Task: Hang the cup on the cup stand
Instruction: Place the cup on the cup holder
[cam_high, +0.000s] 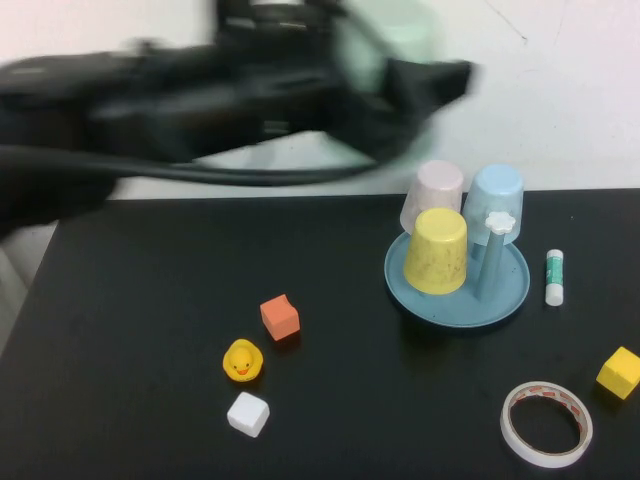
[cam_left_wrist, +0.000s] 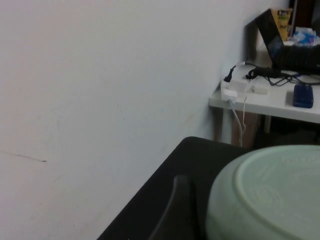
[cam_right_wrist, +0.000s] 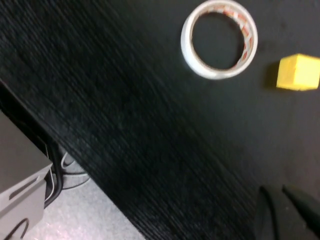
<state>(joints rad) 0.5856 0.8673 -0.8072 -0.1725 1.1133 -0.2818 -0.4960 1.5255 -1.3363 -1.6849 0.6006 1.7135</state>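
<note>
**One free peg, three cups in the way**

Seen from the high view, the left gripper (cam_high: 400, 85) is raised above the far edge of the desk (cam_high: 130, 330), blurred, with the cup (cam_high: 385, 45) carried at its tip, up behind the cup stand (cam_high: 457, 300). The stand already bears a pink cup (cam_high: 435, 195), a light blue cup (cam_high: 495, 200) and a yellow cup (cam_high: 437, 250), all upside down; only one white-capped peg (cam_high: 499, 222) stands bare, close beside the blue and yellow ones. My guess is that a descent slightly off line would knock a neighbouring cup loose or catch the rim on the flower cap, tipping the light tray. A glue stick (cam_high: 554, 277), tape roll (cam_high: 546, 423), yellow block (cam_high: 619, 372), orange block (cam_high: 280, 317), rubber duck (cam_high: 242, 361) and white block (cam_high: 248, 413) lie well clear.

From the left wrist view, the cup's (cam_left_wrist: 270, 197) pale green base fills the lower corner, with one dark finger (cam_left_wrist: 172, 210) beside it. The gripper is evidently closed on the cup, though how firmly cannot be judged; a smooth, tapered tumbler could slide out during a fast swing.

On the right wrist view, the right gripper (cam_right_wrist: 287, 210) hovers well above the desk's (cam_right_wrist: 125, 125) near edge by the tape roll (cam_right_wrist: 219, 39) and yellow block (cam_right_wrist: 298, 72); its dark fingertips sit almost together, holding nothing, out of the way.
</note>
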